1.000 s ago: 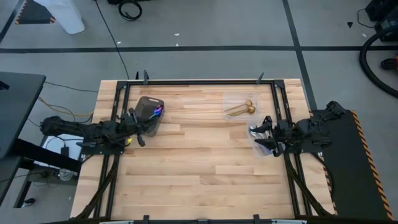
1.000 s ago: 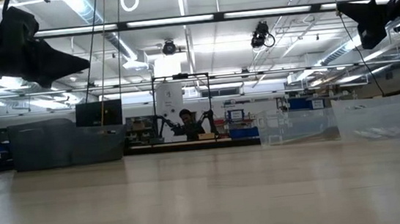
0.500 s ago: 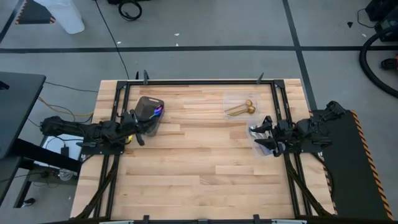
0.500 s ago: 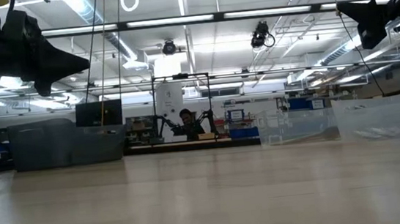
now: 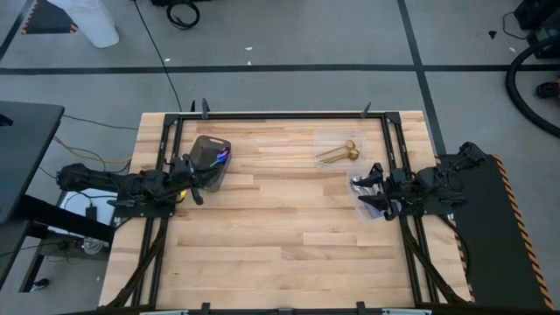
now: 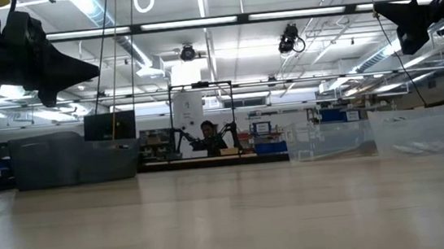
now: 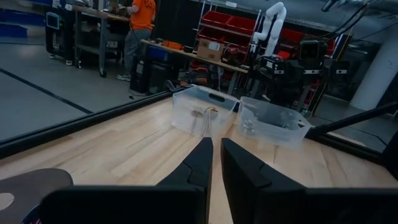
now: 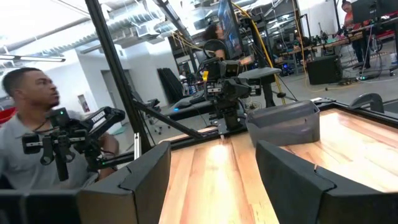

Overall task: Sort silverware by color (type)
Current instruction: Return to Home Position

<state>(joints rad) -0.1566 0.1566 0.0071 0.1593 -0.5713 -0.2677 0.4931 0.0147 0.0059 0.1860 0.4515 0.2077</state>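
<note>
Landmark: dark grey rectangular plastic tray (image 5: 203, 145) on the pale wooden slat table (image 5: 280, 245).

- Iridescent purple-blue spoons (image 5: 220, 157) lie inside the tray.
- Shiny gold spoons (image 5: 338, 153) lie in a clear plastic container (image 5: 322, 140) well apart from the tray, straight across the table.
- Plain silver spoons (image 5: 355, 183) lie in a second clear plastic container (image 5: 366, 212) just beyond the gold one, partly hidden.
- No loose spoon seen on the boards. Sorting looks finished.

Left gripper (image 7: 216, 149): just beside the tray, clenched to a thin slit, carrying nothing.
Right gripper (image 8: 213, 155): far across from the tray, high over the silver container, fingers spread wide, released, nothing between them.

Step in hand, by judgement: keep both arms at rest.
- For any later move, raise each wrist first, then draw back, so no finger catches the tray wall or a container rim.
- The clear containers look light, and a nudge would slide them.
- Move slowly near the silver container, where the spread fingers reach across its edge.
</note>
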